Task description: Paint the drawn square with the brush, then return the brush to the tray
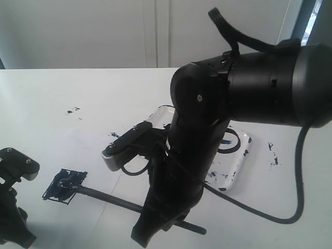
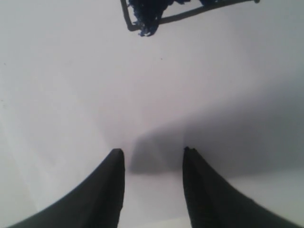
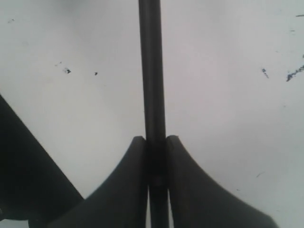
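Observation:
The brush (image 1: 111, 198) is a long black stick lying low across the white sheet, its tip resting on the drawn square (image 1: 64, 185), which is partly filled with dark blue paint. My right gripper (image 3: 155, 140) is shut on the brush (image 3: 152, 71), its fingers pressed against the handle; in the exterior view the right arm hides the gripper itself. My left gripper (image 2: 152, 153) stands open over bare paper, short of the square (image 2: 147, 16), nothing between its fingers. The tray (image 1: 236, 166), white and smeared with blue paint, lies behind the right arm, mostly hidden.
The bulky right arm (image 1: 197, 145) and its cable (image 1: 290, 207) fill the middle and right. Paint splatters (image 1: 72, 110) dot the table (image 1: 62, 93) at the left and splatters (image 1: 273, 155) lie right of the tray. The left arm (image 1: 13, 197) sits at the lower left corner.

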`<action>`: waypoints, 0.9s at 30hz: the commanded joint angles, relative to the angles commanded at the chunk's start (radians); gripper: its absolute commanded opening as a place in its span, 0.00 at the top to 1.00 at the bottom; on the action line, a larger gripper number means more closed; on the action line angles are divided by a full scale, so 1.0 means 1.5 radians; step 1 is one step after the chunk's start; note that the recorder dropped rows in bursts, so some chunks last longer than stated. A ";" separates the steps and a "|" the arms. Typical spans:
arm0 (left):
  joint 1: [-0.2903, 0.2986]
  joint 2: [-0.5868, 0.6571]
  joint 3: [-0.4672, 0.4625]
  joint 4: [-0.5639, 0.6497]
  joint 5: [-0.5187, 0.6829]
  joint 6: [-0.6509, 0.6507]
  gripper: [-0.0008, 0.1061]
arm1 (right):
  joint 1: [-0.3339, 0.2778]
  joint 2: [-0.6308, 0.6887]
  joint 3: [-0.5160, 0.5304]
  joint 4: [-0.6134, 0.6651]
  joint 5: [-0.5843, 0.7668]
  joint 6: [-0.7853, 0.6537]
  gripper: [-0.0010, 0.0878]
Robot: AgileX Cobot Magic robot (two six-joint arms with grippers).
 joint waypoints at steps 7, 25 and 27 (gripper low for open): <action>0.000 0.000 0.000 0.060 -0.017 0.001 0.57 | 0.002 0.000 0.000 0.000 -0.006 -0.002 0.99; 0.000 0.000 0.000 0.060 -0.025 0.005 0.57 | 0.002 0.050 0.000 0.013 -0.062 -0.004 0.99; 0.000 0.000 0.000 0.060 -0.025 0.005 0.57 | 0.007 0.050 0.000 0.015 -0.062 -0.008 0.99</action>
